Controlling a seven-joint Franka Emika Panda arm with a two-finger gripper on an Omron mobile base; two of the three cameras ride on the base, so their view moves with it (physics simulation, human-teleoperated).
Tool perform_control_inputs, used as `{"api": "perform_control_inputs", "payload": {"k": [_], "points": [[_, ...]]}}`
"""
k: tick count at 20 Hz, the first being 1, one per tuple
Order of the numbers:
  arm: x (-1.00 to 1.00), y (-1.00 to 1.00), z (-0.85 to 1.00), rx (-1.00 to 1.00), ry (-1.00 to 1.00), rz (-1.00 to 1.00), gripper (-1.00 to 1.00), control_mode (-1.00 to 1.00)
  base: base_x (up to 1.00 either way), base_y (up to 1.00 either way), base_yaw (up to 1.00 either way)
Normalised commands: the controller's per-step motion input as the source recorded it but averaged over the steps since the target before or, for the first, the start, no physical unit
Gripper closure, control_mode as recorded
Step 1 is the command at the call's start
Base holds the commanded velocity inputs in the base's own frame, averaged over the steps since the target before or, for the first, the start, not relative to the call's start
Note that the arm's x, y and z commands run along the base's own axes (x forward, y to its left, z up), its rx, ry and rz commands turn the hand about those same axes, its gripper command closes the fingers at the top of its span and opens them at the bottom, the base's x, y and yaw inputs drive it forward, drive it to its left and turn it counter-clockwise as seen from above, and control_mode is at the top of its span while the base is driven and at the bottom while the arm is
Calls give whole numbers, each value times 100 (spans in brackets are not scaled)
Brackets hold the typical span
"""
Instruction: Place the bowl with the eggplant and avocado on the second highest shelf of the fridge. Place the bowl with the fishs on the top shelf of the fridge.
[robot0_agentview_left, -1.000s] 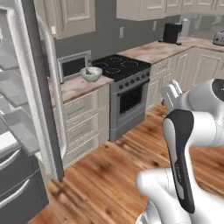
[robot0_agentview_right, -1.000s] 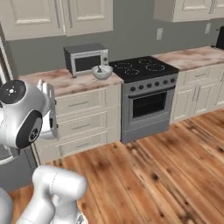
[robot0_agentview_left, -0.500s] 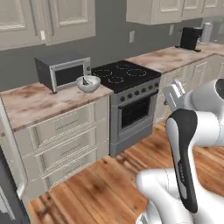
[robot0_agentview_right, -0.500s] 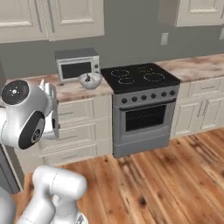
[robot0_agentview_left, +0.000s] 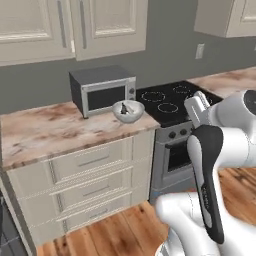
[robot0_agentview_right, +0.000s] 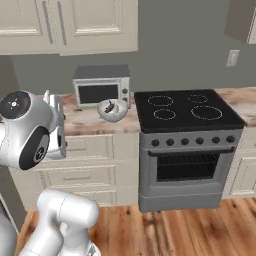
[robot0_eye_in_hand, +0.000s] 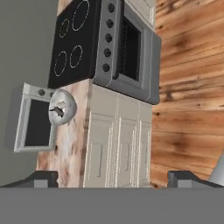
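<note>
Facing the worktop (robot0_agentview_right: 90, 120), the arm carries nothing: fingers (robot0_eye_in_hand: 41, 178) spread wide apart, ready for the bowl with the fishs (robot0_agentview_left: 128, 111) beside the microwave (robot0_agentview_left: 102, 90).

base turned, fridge gone, stove (robot0_agentview_right: 187, 107) right of centre

No legible text, labels, brands or numbers anywhere. Microwave (robot0_agentview_right: 101, 91) front panel is blank at this resolution; stove (robot0_agentview_right: 187, 142) knobs beside it carry no readable markings either.
</note>
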Motion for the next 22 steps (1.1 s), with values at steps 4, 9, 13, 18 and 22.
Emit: {"api": "perform_control_inputs", "payload": {"k": [4,9,13,18,22], "points": [[0,0,0,0,0,0,-100,100,100,-42,16],[0,0,0,0,0,0,-100,100,96,-8,19],[0,0,0,0,0,0,-100,100,64,6,27],[35,-9,-10,0,2,6,-100,-100,42,-1,13],[79,-59,-43,0,7,21,-100,-100,0,0,0]]}}
